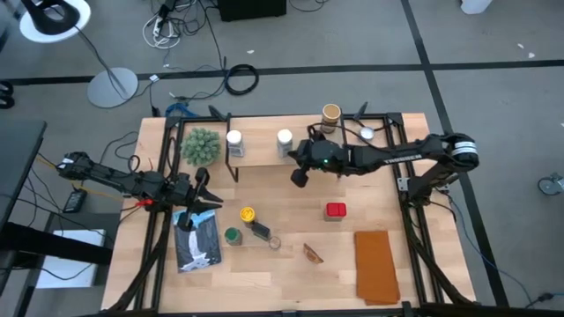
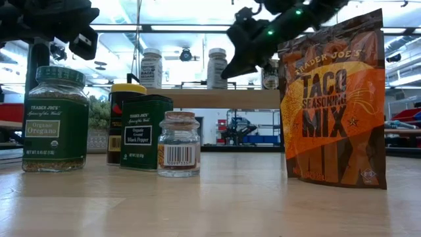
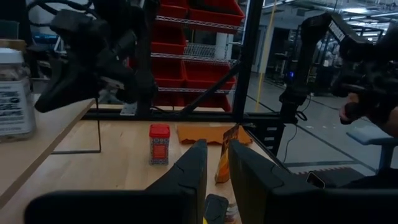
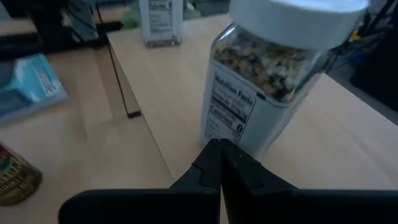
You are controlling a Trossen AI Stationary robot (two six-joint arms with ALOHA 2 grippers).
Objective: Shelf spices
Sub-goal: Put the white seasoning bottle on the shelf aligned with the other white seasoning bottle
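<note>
White-lidded jar (image 4: 273, 81) is seen upright on the shelf (image 1: 264, 150), just beyond the right gripper (image 1: 300, 176) at its twelve o'clock; fingers pressed together, empty.

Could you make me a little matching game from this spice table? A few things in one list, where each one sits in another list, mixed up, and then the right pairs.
Things:
1. red tin
2. white-lidded jar
3. oregano jar
4. tan cylinder

Places:
A. on the shelf, close by the right gripper
B. alone on the tabletop, right of centre in the high view
C. at the table's far edge, behind the right arm
D. on the tabletop, in the cluster with the black pepper tin

Pairs: 1-B, 2-A, 3-D, 4-C
</note>
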